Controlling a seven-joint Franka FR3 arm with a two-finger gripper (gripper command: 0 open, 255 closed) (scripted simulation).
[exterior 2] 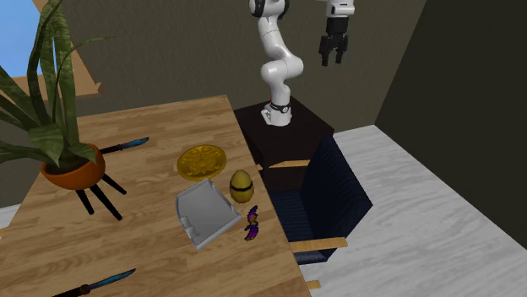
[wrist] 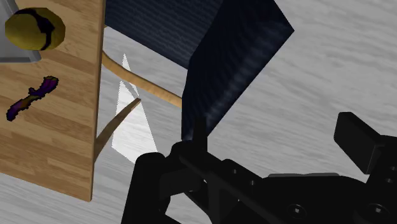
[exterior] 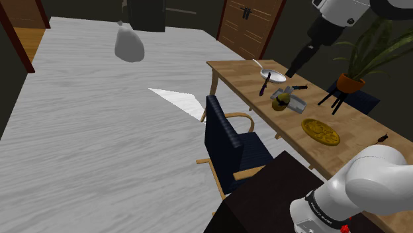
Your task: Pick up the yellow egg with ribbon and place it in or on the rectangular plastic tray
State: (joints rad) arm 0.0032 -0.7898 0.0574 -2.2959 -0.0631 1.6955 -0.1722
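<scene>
The yellow egg (exterior 2: 241,186) with a dark ribbon band stands upright on the wooden table (exterior 2: 143,245), against the corner of the grey rectangular tray (exterior 2: 205,215). In the shoulder view the egg (exterior: 282,101) sits beside the tray (exterior: 294,100). My black gripper (exterior 2: 331,52) hangs open and holds nothing, high above the floor off the table's side, over the dark blue chair (exterior 2: 325,190). In the wrist view the egg (wrist: 35,28) and the tray's corner (wrist: 16,52) lie far off, and the chair (wrist: 222,57) is straight ahead of the gripper (wrist: 253,158).
On the table are a gold plate (exterior 2: 202,161), a small purple object (exterior 2: 252,226), a potted plant on black legs (exterior 2: 72,164), two blue-bladed knives (exterior 2: 125,146) and a white pan (exterior: 270,73). The chair is tucked against the table edge near the egg.
</scene>
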